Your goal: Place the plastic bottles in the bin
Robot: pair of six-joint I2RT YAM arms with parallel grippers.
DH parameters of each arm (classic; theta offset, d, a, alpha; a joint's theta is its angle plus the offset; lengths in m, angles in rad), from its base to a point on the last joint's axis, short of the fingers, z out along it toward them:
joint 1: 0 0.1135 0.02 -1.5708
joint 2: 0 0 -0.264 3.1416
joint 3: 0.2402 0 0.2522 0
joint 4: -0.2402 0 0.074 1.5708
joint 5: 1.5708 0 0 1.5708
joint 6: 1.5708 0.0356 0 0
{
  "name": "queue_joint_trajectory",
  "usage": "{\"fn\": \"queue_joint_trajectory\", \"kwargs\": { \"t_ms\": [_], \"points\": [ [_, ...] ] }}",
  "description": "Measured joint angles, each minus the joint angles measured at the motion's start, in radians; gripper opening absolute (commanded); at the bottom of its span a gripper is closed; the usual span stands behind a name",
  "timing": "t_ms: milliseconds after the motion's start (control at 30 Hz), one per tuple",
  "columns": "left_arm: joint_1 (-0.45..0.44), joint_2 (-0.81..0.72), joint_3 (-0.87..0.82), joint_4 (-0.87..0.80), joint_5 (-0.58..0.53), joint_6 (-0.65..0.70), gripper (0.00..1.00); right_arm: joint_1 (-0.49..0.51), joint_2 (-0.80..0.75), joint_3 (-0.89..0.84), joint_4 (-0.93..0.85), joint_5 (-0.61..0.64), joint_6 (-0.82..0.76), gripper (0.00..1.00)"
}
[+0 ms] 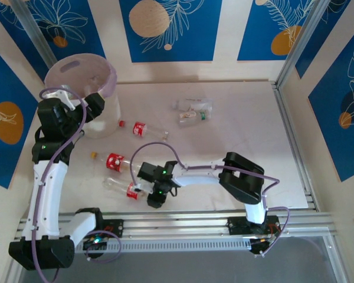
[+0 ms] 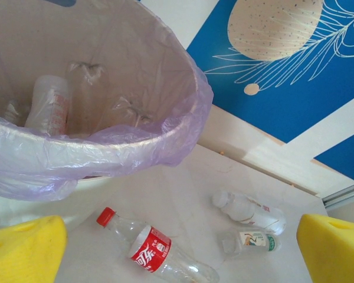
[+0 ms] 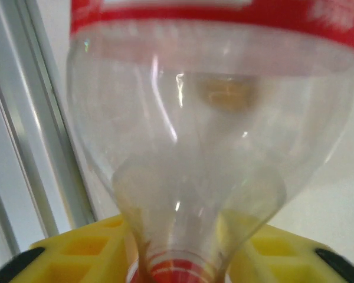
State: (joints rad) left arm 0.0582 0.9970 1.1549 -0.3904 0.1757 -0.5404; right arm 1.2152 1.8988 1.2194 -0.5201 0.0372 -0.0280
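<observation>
1. While the left arm stands folded upright beside the bin (image 1: 82,73), the right arm lies low over the near table (image 1: 253,130), elbow bent, forearm pointing left
2. Bin: one, white, purple liner folded over the rim, at the table's far-left corner; one clear bottle in the bin (image 2: 47,106) leans on the liner, and I cannot tell whether more lie there
3. Left gripper (image 2: 180,253): hovers just beside the bin rim, yellow fingers (image 2: 23,250) spread fully wide with nothing between them
4. Right gripper (image 3: 177,268): yellow pads closing on the neck of a bottle (image 1: 121,186), which lies near the front edge
5. Bottles on the table, counted: five
   - three red-labelled: the one being gripped, the middle bottle (image 1: 115,160) and the bottle by the bin (image 1: 140,128)
   - two pale bottles (image 1: 192,117) close together at far centre
</observation>
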Motion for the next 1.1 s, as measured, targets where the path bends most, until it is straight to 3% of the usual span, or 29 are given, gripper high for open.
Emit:
{"fn": "queue_joint_trajectory", "kwargs": {
  "t_ms": [67,133,267,300,433,467,500,533,700,867,1100],
  "points": [
    [0.0,0.001,0.0,0.0,0.0,0.0,1.0,-0.012,-0.039,-0.046,0.009,-0.011,-0.019,0.31],
    [0.001,0.004,0.0,0.001,0.004,-0.002,1.0,-0.027,-0.085,-0.087,0.018,-0.026,-0.038,0.22],
    [0.001,0.018,0.001,0.001,0.014,-0.004,1.0,-0.071,-0.2,-0.148,0.023,-0.064,-0.074,0.21],
    [0.001,0.021,0.002,0.001,0.016,-0.005,1.0,-0.086,-0.229,-0.158,0.023,-0.072,-0.08,0.16],
    [0.001,0.028,0.004,0.005,0.024,-0.012,1.0,-0.14,-0.359,-0.2,0.01,-0.086,-0.099,0.15],
    [0.001,0.029,0.006,0.005,0.027,-0.012,1.0,-0.151,-0.389,-0.203,-0.002,-0.087,-0.098,0.13],
    [0.001,0.032,0.011,0.005,0.032,-0.015,1.0,-0.166,-0.414,-0.206,-0.011,-0.086,-0.097,0.02],
    [0.001,0.039,0.021,0.006,0.042,-0.021,1.0,-0.184,-0.445,-0.214,-0.019,-0.087,-0.089,0.0],
    [-0.007,0.082,0.049,0.051,0.126,-0.077,1.0,-0.336,-0.583,-0.271,-0.05,-0.063,-0.013,0.0],
    [-0.148,0.128,0.049,0.082,0.146,-0.117,1.0,-0.481,-0.661,-0.292,-0.031,-0.037,0.111,0.0],
    [-0.375,0.186,0.006,0.161,0.146,-0.187,1.0,-0.566,-0.663,-0.292,0.07,-0.014,0.239,0.0]
  ]
}}
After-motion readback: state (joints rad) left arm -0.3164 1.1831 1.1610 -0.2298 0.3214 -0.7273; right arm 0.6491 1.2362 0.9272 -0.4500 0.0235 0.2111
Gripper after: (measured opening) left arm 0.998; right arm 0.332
